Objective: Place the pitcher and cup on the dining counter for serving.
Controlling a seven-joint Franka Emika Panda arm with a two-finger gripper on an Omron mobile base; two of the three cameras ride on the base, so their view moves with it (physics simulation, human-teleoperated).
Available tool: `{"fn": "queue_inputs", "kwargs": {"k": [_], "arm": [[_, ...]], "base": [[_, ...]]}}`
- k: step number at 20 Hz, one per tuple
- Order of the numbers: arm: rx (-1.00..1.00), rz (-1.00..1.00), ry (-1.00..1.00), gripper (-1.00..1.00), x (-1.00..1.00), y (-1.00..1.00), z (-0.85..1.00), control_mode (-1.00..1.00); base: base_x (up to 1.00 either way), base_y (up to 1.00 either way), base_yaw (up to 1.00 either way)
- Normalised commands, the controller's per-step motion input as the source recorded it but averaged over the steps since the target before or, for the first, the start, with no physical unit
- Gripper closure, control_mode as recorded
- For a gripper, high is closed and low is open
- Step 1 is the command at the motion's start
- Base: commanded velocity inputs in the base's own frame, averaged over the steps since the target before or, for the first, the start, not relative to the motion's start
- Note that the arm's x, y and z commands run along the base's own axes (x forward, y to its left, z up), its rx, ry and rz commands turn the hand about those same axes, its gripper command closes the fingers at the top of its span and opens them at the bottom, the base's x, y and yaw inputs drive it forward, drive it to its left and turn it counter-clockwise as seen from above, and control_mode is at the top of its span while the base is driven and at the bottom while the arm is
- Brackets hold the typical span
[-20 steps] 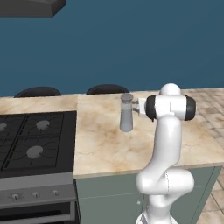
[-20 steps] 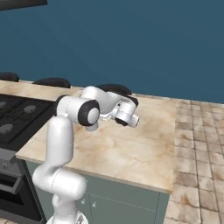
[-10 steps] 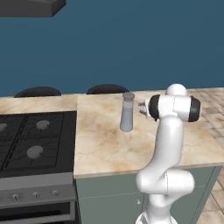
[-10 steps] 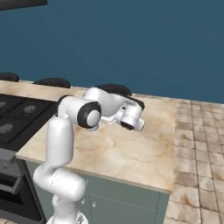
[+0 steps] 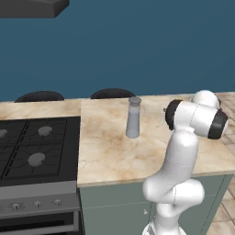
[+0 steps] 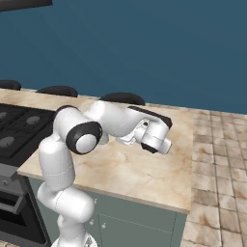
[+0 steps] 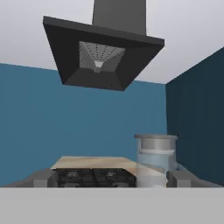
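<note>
The pitcher, a slim translucent grey cylinder with a grey lid, stands upright on the dining counter, a beige marble top with dark stool backs along its far edge. My gripper is open, fingertips spread wide. In the hand view the pitcher stands a short way ahead, nearer the right fingertip, and touches neither finger. In the right base view my hand hovers over the counter, pointing left. The cup is out of view.
A black gas cooktop adjoins the counter on the left, with an oven front below and a dark range hood above. Stool backs line the far edge. Tiled floor lies to the right.
My jaws have opened fully and my hand has drawn back to the right, away from the pitcher. The pitcher stays standing where it was on the counter.
</note>
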Motion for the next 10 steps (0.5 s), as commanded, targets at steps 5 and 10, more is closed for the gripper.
{"fn": "queue_inputs", "kwargs": {"k": [5, 10], "arm": [[-0.21, -0.22, 0.06, -1.0, -0.99, 0.0, 0.88, -1.0], [-0.39, -0.19, 0.17, -1.0, -0.76, 0.02, 0.71, -1.0]], "base": [[0.0, 0.0, 0.0], [0.0, 0.0, 0.0]]}}
